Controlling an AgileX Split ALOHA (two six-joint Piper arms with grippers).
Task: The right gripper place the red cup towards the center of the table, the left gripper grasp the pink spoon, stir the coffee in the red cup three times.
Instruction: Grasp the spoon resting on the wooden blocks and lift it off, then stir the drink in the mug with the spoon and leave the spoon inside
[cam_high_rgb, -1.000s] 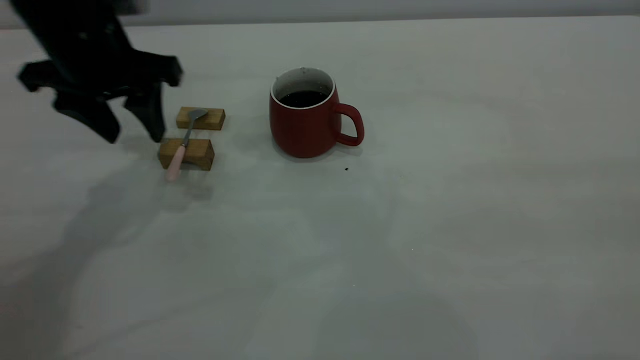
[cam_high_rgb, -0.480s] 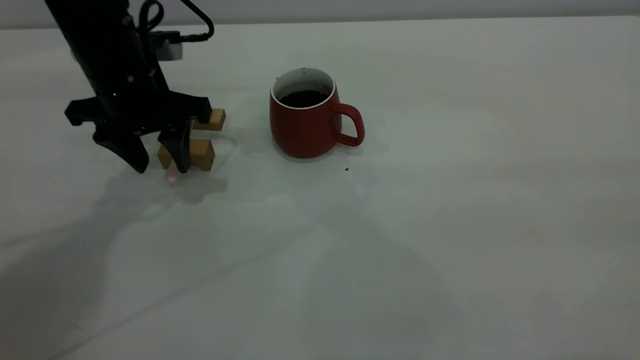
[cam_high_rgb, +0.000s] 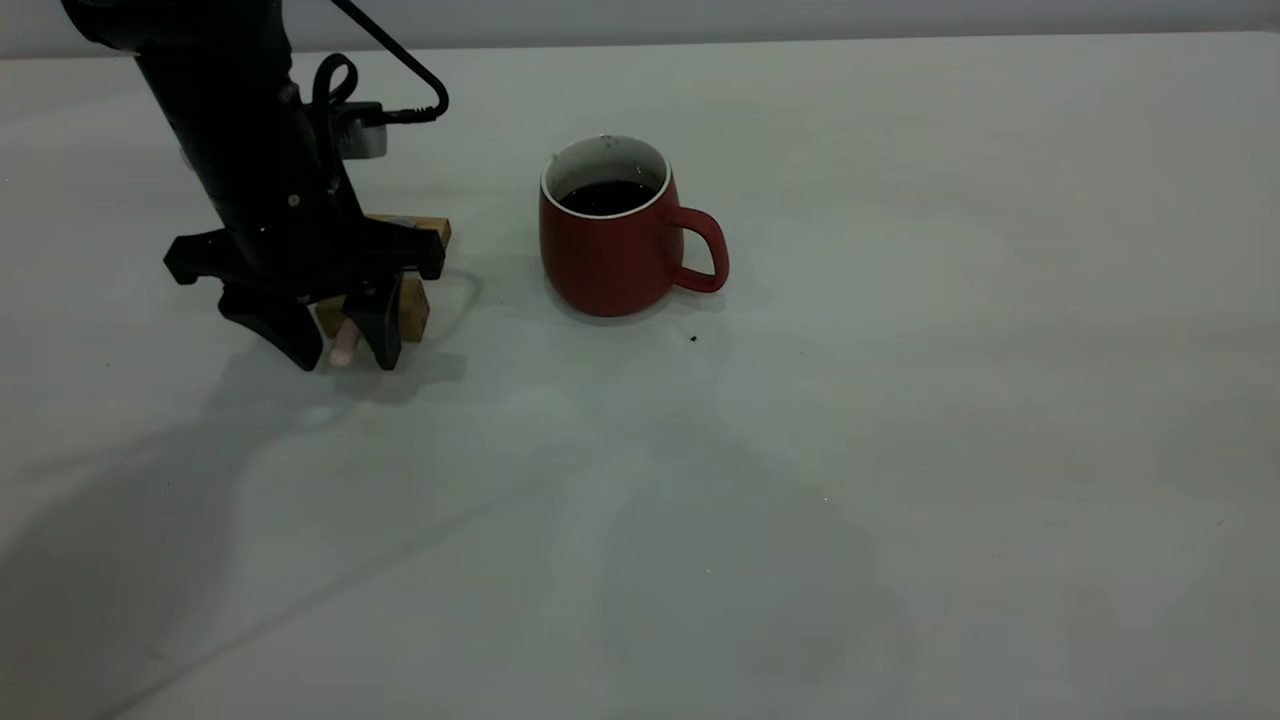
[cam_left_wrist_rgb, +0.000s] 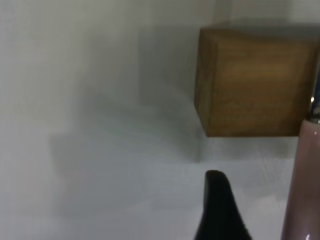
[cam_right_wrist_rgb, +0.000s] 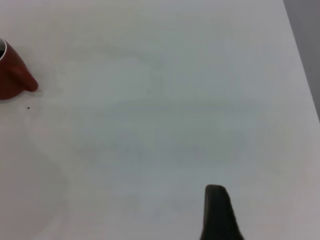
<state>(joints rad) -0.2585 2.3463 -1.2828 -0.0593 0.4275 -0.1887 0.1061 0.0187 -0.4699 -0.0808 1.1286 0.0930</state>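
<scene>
You've got a matt red ceramic cup (cam_high_rgb: 615, 245) with a glossy white inside, on a smooth matt table (cam_high_rgb: 900, 450). Wooden blocks (cam_left_wrist_rgb: 255, 82) show fine grain; pink spoon (cam_left_wrist_rgb: 302, 185) handle looks glossy plastic. Left gripper (cam_high_rgb: 342, 345) is matt black plastic.

Left claw (cam_high_rgb: 342, 352) straddles spoon handle (cam_high_rgb: 345, 345); wooden blocks (cam_high_rgb: 410, 305) crowd close behind its fingers. Clear gap between blocks and cup (cam_high_rgb: 610, 235). Bench (cam_high_rgb: 900, 450) beyond cup open.
</scene>
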